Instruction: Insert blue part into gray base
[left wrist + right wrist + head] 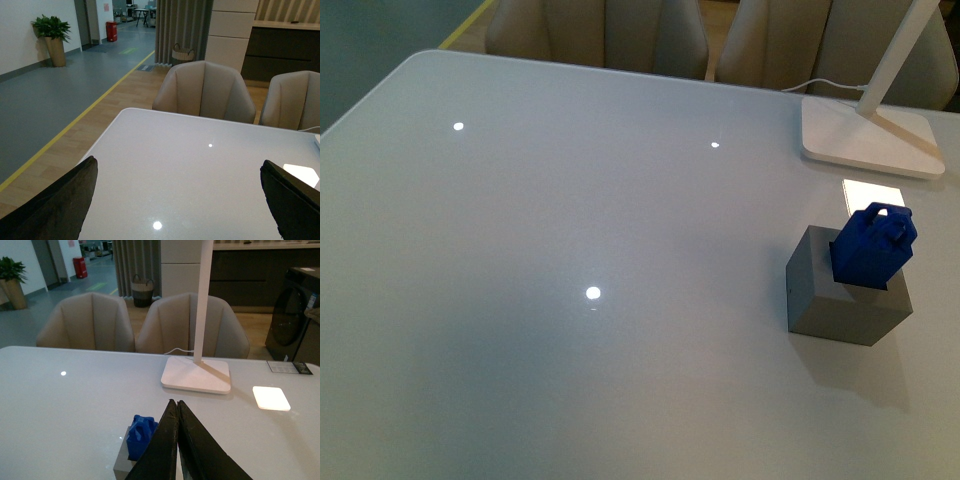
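Blue part (873, 246) seated in the square hole on top of the gray base (842, 295), tilted a little, knobby looped top sticking well above the cube's upper face. Base resting on the white table (570, 300), toward the right side in the front view, near the flat white lamp foot (868, 135) but apart from it. Bright rectangle of light (871, 194) on the tabletop between lamp foot and base. Neither arm visible in the front view.

Right gripper (177, 412) raised above the table, near side of the base, dark fingers (165, 450) pressed together tip to tip with nothing between them. Blue part (141, 435) and a corner of the gray base (121, 466) showing just beside those fingers in the right wrist view, partly hidden by them; contact cannot be told. Lamp stem (202, 300) rising from the foot beyond.

Left gripper (180, 200) held well apart, one dark finger (60, 205) at each lower corner of the left wrist view, bare tabletop between. Beige chairs (205, 92) beyond the table's far edge.
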